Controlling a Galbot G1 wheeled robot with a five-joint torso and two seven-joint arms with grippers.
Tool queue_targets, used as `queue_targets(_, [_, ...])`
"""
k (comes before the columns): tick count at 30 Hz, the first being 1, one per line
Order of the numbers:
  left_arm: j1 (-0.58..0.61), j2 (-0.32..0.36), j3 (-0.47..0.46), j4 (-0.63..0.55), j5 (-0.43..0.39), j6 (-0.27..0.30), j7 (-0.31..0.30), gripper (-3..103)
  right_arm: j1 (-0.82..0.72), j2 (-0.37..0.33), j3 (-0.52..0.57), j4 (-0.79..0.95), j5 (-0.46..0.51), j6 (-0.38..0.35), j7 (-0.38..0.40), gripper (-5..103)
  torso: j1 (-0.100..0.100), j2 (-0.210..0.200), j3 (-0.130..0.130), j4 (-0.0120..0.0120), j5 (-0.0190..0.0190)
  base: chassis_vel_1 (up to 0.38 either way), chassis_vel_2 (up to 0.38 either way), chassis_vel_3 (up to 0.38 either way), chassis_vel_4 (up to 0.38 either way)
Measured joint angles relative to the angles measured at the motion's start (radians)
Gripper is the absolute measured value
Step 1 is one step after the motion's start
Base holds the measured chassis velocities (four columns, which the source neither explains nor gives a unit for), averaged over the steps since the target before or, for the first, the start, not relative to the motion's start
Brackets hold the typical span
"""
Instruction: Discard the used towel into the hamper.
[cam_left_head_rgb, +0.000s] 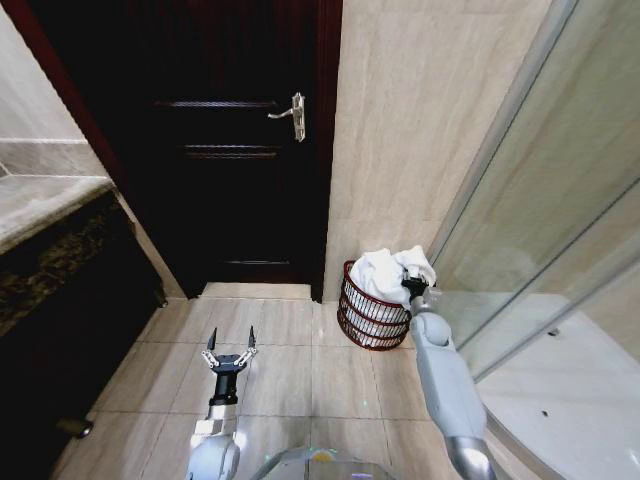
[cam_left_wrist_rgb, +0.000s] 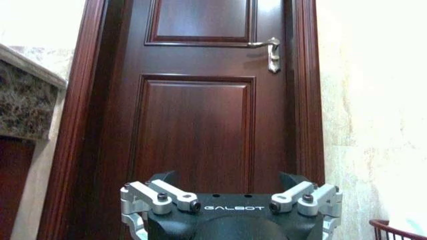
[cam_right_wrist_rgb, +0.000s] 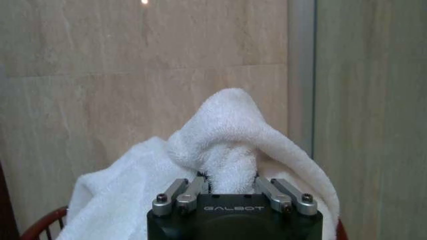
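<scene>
1. towel (cam_left_head_rgb: 385, 270) and hamper (cam_left_head_rgb: 370, 318) stand on the tiled floor (cam_left_head_rgb: 280, 370) at the foot of the beige wall, between the dark wooden door (cam_left_head_rgb: 235, 150) and the glass shower screen (cam_left_head_rgb: 540, 240). the white terry cloth lies heaped over the hamper's rim, bulging above it rather than sunk inside.
2. hamper is a small round basket of thin reddish-brown bars, openwork, narrowing toward its base, so the cloth shows through the gaps.
3. right gripper (cam_left_head_rgb: 413, 290) reaches over the hamper's near rim; in the right wrist view its fingers (cam_right_wrist_rgb: 183, 192) are pinching a thick, soft fold of the towel (cam_right_wrist_rgb: 220, 150).
4. judging by this, the drop step is in hand: the cloth is over the basket but not let go. the next move calls for parting the fingers and lifting clear without snagging the loops.
5. left gripper (cam_left_head_rgb: 231, 352) hangs idle above the floor tiles facing the door, its fingers spread and holding nothing.
</scene>
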Motion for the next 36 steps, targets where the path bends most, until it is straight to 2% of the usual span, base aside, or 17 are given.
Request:
queue_targets(20, [0.004, 0.005, -0.005, 0.016, -0.012, -0.018, 0.01, 100, -0.13, 0.038, 0.03, 0.202, -0.036, 0.028, 0.0, 27, -0.027, -0.081, -0.054, 0.0001, -0.0001, -0.027, 0.025, 0.029, -0.025])
queue_targets(36, [0.008, 0.004, -0.003, 0.014, -0.012, -0.022, 0.013, 100, -0.191, 0.045, 0.035, 0.287, -0.039, 0.03, 0.001, 27, -0.045, -0.14, -0.095, 0.0001, -0.0001, -0.031, 0.029, 0.031, -0.03])
